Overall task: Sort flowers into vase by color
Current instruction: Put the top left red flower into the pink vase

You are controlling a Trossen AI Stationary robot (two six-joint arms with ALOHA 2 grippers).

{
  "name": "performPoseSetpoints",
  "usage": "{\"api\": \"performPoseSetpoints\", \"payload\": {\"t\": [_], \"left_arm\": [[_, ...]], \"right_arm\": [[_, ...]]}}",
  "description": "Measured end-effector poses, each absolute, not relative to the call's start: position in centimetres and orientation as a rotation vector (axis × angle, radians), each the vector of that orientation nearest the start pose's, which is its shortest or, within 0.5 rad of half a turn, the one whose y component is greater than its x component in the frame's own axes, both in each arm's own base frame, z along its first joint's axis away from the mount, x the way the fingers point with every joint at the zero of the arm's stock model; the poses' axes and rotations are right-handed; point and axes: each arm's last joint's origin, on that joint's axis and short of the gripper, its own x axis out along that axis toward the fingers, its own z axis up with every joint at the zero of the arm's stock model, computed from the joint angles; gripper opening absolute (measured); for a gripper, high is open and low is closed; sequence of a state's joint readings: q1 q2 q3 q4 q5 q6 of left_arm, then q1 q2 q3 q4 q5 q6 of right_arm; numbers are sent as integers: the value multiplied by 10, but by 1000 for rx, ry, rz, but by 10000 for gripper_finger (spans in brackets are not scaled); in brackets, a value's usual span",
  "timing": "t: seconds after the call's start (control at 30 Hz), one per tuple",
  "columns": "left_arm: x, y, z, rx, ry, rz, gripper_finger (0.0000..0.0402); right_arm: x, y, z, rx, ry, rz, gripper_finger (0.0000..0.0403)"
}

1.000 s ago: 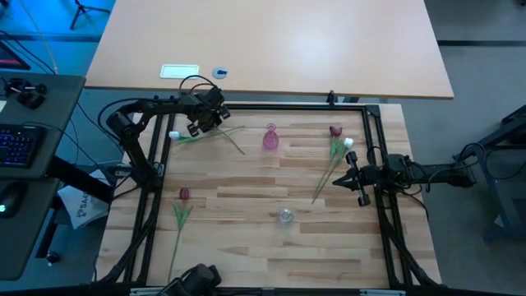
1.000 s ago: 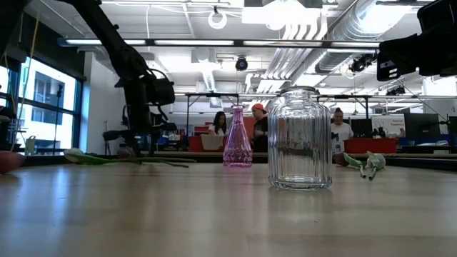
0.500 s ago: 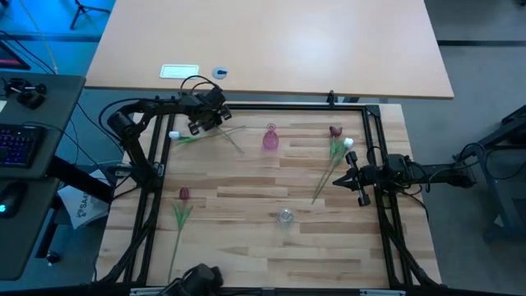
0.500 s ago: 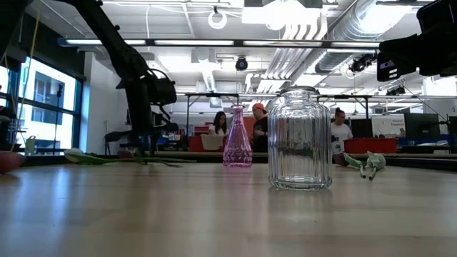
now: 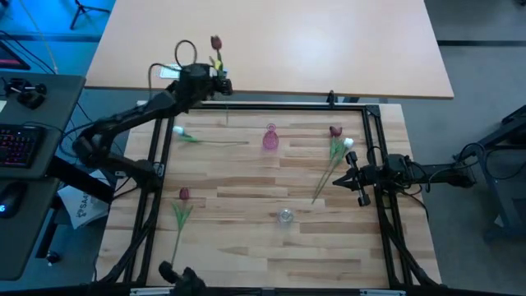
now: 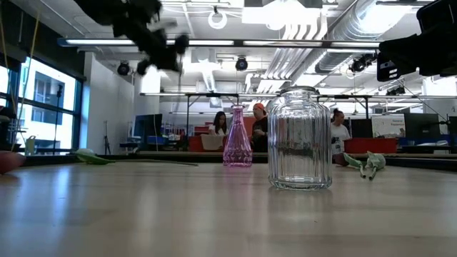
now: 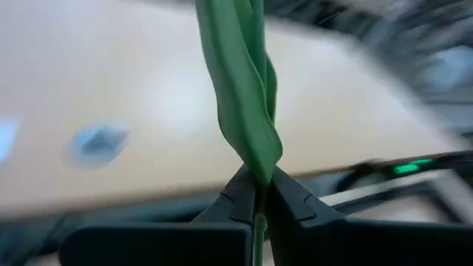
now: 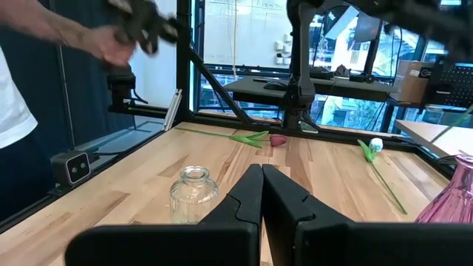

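Observation:
My left gripper [image 5: 215, 80] is raised high over the table's far-left edge, shut on a red tulip whose head [image 5: 215, 41] stands above it. The low view shows this gripper [image 6: 158, 44] blurred, near the ceiling lights. A white tulip [image 5: 177, 131] lies flat below it, left of the pink vase [image 5: 270, 138]. Another red tulip [image 5: 183, 194] lies near the left edge. A red tulip [image 5: 334, 131] and a white tulip [image 5: 348, 143] lie together at the right. The clear jar [image 5: 284, 216] stands in the middle. My right gripper [image 5: 352, 177] is shut, beside that pair's stems. My left gripper pinches the red tulip's green stem [image 7: 259, 176] between its two fingers, just under a long leaf [image 7: 236, 81], with the fingers across the stem. The tulip is lifted clear and roughly upright: head above the fingers, the stem's thin lower end [image 5: 228, 117] hanging below them.
A black frame [image 5: 288, 104] runs around the wooden work area. A larger pale table [image 5: 329, 49] lies beyond the far edge. In the right wrist view a person's white sleeve [image 8: 15, 111] and blurred hand [image 8: 118, 44] show at the near-left side.
My left gripper has risen steeply from the tabletop beside the white tulip and swung toward the far edge, carrying a red tulip up with it. That tulip has gone from lying on the table to standing upright, clear of it. The white tulip has stayed on the table.

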State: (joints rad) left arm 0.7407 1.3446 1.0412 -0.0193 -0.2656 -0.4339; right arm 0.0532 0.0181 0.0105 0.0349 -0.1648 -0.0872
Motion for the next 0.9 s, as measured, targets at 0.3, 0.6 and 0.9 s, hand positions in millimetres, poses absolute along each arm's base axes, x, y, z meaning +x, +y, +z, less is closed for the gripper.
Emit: {"api": "performPoseSetpoints", "payload": {"t": [0.3, 0.6, 0.9], "left_arm": [[257, 165, 362, -163, -200, 523, 1], [301, 170, 317, -289, -126, 314, 1], [313, 182, 302, -235, -181, 313, 0]], "right_arm": [[97, 10, 169, -88, -37, 216, 1], [97, 10, 169, -88, -37, 214, 1], [97, 10, 169, -88, -37, 214, 1]]}}
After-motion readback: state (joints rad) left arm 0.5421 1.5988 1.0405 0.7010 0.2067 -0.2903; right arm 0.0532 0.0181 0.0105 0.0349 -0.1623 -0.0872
